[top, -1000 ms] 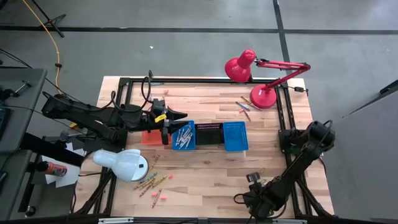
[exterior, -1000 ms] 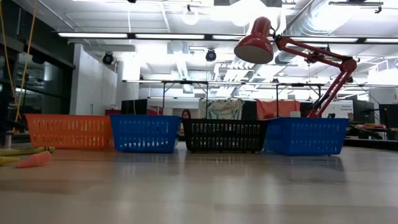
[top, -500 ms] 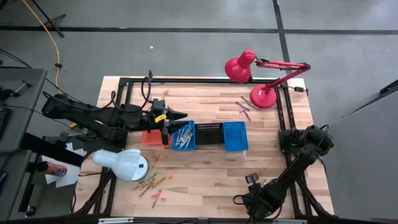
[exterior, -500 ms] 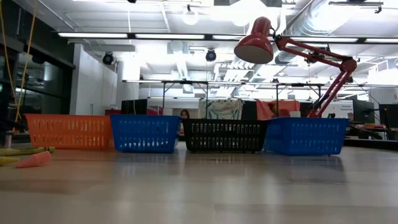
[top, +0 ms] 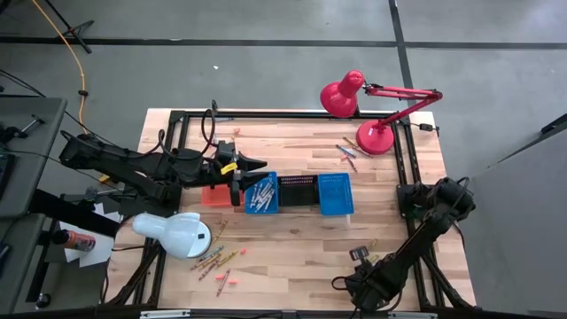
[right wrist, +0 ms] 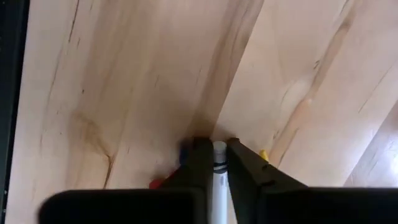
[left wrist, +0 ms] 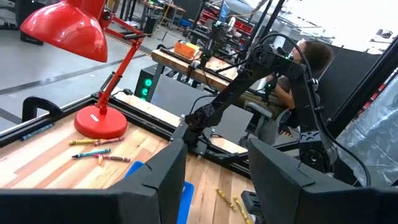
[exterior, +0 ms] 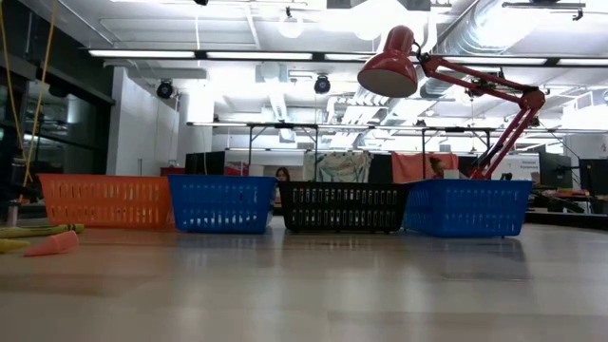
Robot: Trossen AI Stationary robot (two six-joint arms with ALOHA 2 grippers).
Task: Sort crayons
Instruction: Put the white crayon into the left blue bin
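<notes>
Table [top: 292, 257] of pale wooden planks, rectangular, bordered by a black metal frame, carrying both arms and all sorting stock.

Left arm, dark and jointed, reaching in from the left edge at mid-depth. Left gripper [top: 257, 165] hangs over the table just beyond the blue crayon-filled basket, fingers [left wrist: 163, 180] spread apart and empty.

Right arm, dark and jointed, folded down at the near right corner. Right gripper [right wrist: 212, 163] sits low on the wood near the front edge, fingers clenched on a white crayon [right wrist: 219, 177] held between the tips; a blue, a red and a yellow crayon end show just beside it.

Red desk lamp [top: 365, 105] with round base, far right corner. White desk lamp head [top: 174, 234], near left corner.

Row of four small rectangular mesh baskets across the middle of the table, left to right: orange basket [top: 213, 196]; blue basket [top: 262, 193] holding a heap of crayons; black basket [top: 298, 190]; second blue basket [top: 335, 194].

Loose crayons, thin sticks in mixed colours: one scatter [top: 217, 261] on the near left of the table beside the white lamp, one small group [top: 348, 151] at the far right by the red lamp base, and a few [top: 368, 250] near the right gripper.
</notes>
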